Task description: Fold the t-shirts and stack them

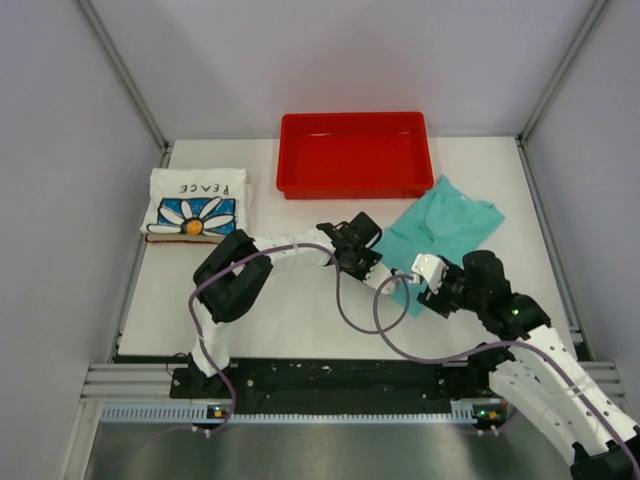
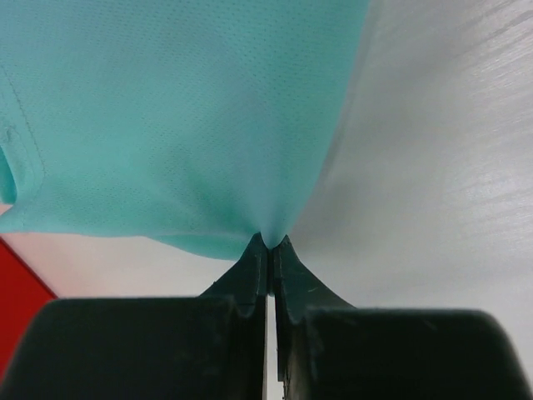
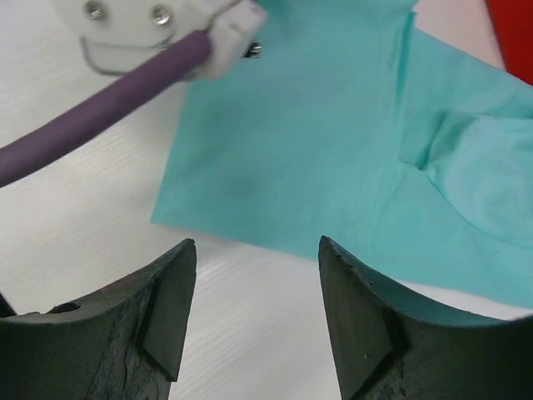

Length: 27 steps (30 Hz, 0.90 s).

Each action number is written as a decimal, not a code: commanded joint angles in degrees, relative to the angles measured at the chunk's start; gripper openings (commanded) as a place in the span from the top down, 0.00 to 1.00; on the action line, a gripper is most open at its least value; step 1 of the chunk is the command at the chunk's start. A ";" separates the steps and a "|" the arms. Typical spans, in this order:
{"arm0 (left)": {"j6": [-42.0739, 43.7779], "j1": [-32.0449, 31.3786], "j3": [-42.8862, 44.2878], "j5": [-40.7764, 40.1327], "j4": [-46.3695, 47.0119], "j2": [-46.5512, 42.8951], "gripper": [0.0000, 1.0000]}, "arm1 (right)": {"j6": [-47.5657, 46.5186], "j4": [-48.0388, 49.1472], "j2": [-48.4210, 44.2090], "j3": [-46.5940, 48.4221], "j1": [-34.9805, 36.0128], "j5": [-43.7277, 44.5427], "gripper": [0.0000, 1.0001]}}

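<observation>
Left tool (image 2: 271,243) pinches the teal t-shirt (image 2: 183,117), right tool (image 3: 256,250) hovers ready

I hold the left tool closed tight on a near corner of the teal t-shirt, which lies spread on the table (image 1: 300,310) just in front of the red tray (image 1: 352,152); I judge this grip is for lifting a fold. The right tool's jaws are wide and empty over the near hem, likely to take a second corner. The daisy-print t-shirt (image 1: 195,205) sits folded at far left, the stacking spot
</observation>
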 commanded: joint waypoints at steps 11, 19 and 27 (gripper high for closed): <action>-15.47 -1.60 -15.58 2.78 -9.94 -15.95 1.00 | -5.24 -13.18 -0.40 9.00 20.21 5.60 0.38; -23.13 -1.51 -30.43 6.83 -12.60 -27.47 1.00 | 16.55 -5.12 8.03 23.34 40.82 7.38 0.41; -26.91 -1.51 -33.52 9.81 -15.58 -35.04 1.00 | 43.73 4.37 18.58 16.51 73.79 38.16 0.45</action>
